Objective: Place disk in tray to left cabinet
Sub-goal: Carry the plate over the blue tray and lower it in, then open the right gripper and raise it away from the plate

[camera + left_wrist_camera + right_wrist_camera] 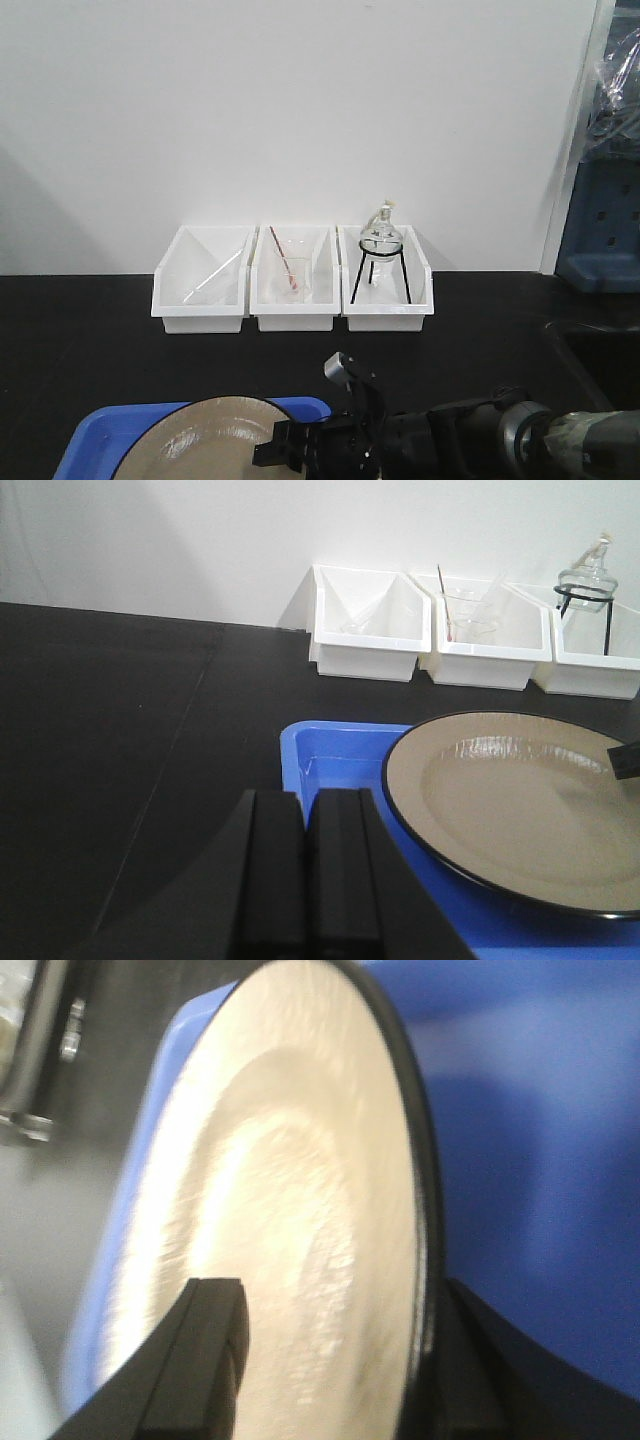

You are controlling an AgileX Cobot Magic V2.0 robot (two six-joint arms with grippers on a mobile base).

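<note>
Down at the left of the matte black tabletop, my left gripper hangs with its two black fingers pressed together, holding nothing, near the left edge of the rectangular bright blue plastic tray. Flat in that tray lies the round, shallow, glossy tan disk with a thin black rim, nearly filling it. Further right, my right gripper stands with jaws apart astride the disk's rim, one finger over the face and one outside the edge, not clamped.

I judge the disk to be stiff, glazed, fairly weighty and breakable. Its sheen suggests a rim pinch could slide. I would rather carry it by the tray's low raised rim, kept level so the disk cannot skate.

Behind the tray, three white plastic bins sit in a row against the plain white wall. They hold glassware, and the rightmost has a round glass flask on a black tripod. None of my views shows the left cabinet.
</note>
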